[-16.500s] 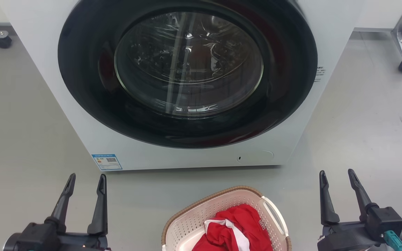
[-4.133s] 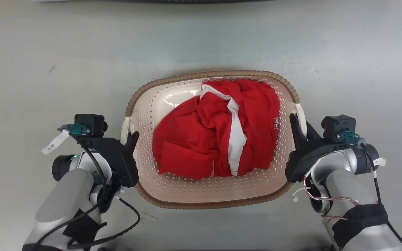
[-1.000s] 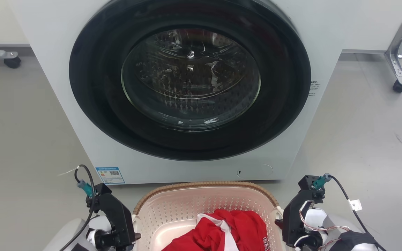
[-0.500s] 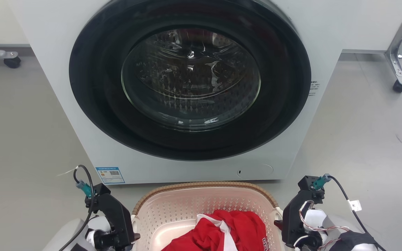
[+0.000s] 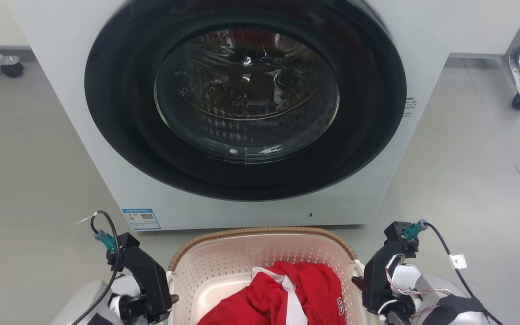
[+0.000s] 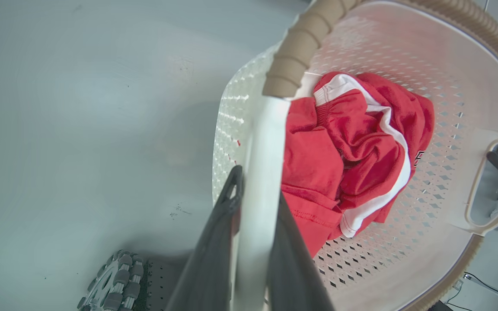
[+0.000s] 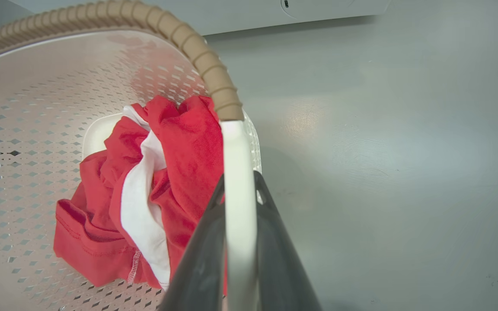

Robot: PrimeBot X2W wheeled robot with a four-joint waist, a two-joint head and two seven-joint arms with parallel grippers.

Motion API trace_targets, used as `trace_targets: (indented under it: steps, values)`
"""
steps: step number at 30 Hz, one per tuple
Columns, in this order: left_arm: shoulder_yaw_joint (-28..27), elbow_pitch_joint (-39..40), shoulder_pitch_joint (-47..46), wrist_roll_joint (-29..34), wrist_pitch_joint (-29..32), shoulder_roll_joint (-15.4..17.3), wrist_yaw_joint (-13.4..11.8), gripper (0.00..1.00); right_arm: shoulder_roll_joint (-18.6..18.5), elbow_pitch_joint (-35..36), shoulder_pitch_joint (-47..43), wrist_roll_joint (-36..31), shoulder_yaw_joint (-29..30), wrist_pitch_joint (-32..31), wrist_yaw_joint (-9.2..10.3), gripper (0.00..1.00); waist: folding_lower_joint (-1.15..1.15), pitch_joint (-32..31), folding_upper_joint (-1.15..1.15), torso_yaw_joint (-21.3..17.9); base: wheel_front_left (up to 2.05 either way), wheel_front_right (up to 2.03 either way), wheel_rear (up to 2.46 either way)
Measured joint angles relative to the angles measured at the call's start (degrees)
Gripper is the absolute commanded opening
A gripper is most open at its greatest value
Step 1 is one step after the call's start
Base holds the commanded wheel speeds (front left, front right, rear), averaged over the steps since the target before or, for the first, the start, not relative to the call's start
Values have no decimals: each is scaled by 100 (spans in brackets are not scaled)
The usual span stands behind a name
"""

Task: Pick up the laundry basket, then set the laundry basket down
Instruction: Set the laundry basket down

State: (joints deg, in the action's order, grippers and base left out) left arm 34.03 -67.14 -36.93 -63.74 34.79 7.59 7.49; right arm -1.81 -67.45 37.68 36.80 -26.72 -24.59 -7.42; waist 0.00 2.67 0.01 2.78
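The left hand [image 6: 257, 190] is closed on the left handle [image 6: 268, 129], and the right hand [image 7: 239, 177] on the right handle [image 7: 235, 147]. Between them is one cream, perforated, brown-rimmed laundry basket [image 5: 260, 231] holding one red-and-white garment [image 5: 282, 298]. It is perhaps just off the floor [image 5: 467, 158]. The washing machine [image 5: 61, 113] stands close ahead of both hands, with open floor outside each.

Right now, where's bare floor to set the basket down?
Bare floor lies left of the washing machine and right of it, toward the wheeled frame. Straight ahead is crowded: the rim of the laundry basket is close to the machine's front.
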Motion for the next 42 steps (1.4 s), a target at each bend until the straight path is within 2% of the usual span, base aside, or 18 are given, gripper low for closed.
trace_targets:
  steps: [11,13,17,18,23,33,42]
  values:
    - [89,244,-170,71,-449,101,0,0,-8,174,176,0,-78,360,92,0,0,391,0,-28,0,0,0]
    - [147,359,-188,146,-834,118,0,0,-25,318,220,-3,-168,665,230,0,1,824,0,-44,0,0,0]
    - [170,414,-237,267,-1100,121,0,0,-40,424,314,-11,-237,856,338,0,1,1129,0,-52,0,0,0]
    - [193,464,-319,325,-1347,114,0,0,-54,475,394,-68,-283,1069,419,0,1,1447,0,-55,0,0,0]
    - [249,538,-507,444,-1885,105,0,0,-90,590,602,-168,-401,1506,583,0,1,2111,0,-48,0,0,0]
    - [364,590,-745,742,-2805,79,0,0,-96,598,829,-356,-463,2195,770,0,1,3163,0,-26,0,0,0]
    - [443,603,-848,809,-3388,47,0,0,-101,530,1028,-458,-464,2573,867,0,0,3701,0,7,0,0,0]
